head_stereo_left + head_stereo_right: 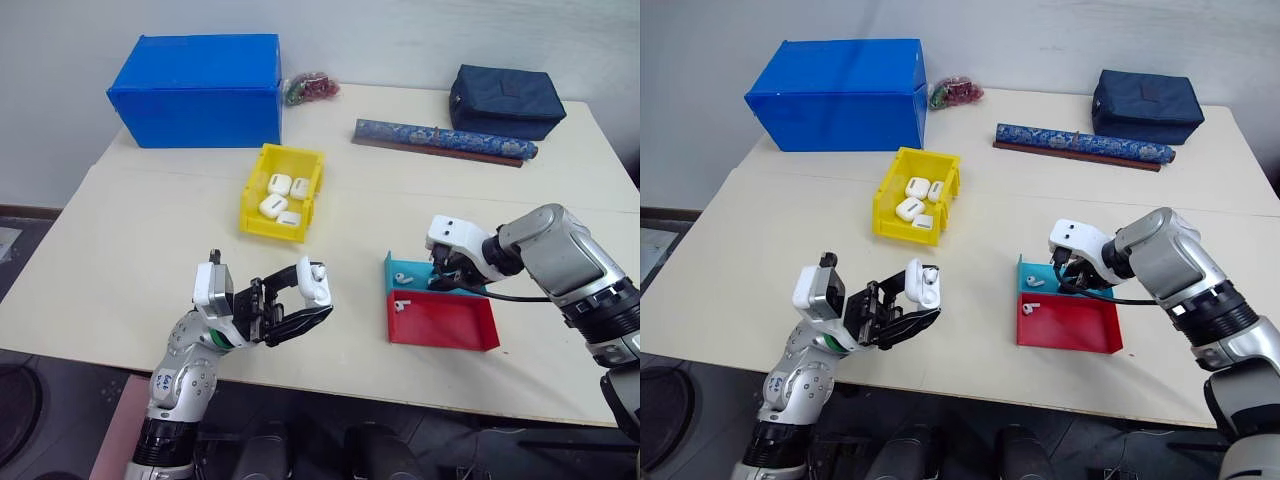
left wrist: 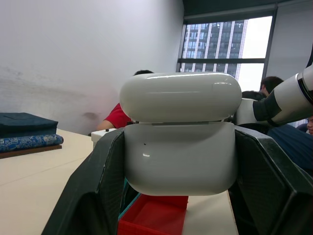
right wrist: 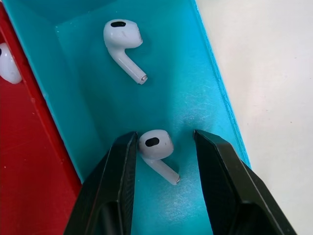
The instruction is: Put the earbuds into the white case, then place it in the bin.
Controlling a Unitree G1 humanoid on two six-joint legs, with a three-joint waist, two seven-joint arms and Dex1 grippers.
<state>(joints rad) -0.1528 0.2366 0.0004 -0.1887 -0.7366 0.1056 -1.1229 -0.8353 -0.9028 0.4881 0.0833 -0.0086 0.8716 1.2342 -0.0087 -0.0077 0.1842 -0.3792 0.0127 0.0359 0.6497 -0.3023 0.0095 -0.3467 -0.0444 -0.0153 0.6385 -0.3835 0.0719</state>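
A glossy white rounded case (image 1: 316, 283) is clamped in the left gripper (image 1: 300, 300), near the red plastic tray (image 1: 441, 322). Beside that tray, a tiny white earbud (image 3: 155, 147) is straddled by the right gripper's (image 3: 164, 147) parted fingers.

Left gripper (image 1: 300, 298) clasping white case (image 1: 316, 282), right gripper (image 1: 440, 275) over teal tray (image 1: 398, 273)

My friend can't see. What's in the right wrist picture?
Two black fingers of the right end effector straddle a tiny white earbud lying in a teal tray, not yet gripping it. A second earbud lies farther along the tray.

Pale wall (image 1: 400, 40), beige table (image 1: 150, 250), window (image 2: 222, 49)
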